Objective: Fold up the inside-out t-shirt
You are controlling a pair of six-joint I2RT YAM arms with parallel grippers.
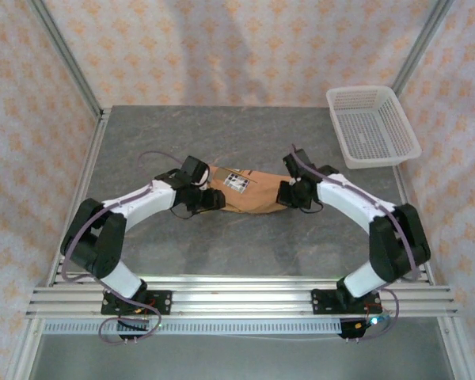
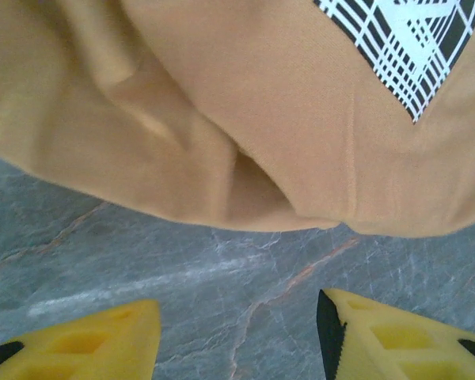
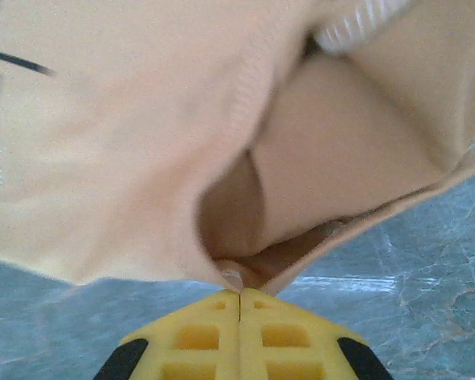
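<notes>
At table (image 1: 222, 134) centre, the t-shirt (image 1: 241, 194) looks soft and light. Right gripper (image 3: 239, 297) pinches its edge; left gripper (image 2: 239, 309) stands spread just beside. Grip hems.

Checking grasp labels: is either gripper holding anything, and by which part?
The right gripper is shut on the t-shirt, pinching a fold at its edge. The left gripper is open, holding nothing.

t-shirt (image 1: 249, 199) ends hidden in top view, print (image 2: 404, 39) cropped at upper edge
</notes>
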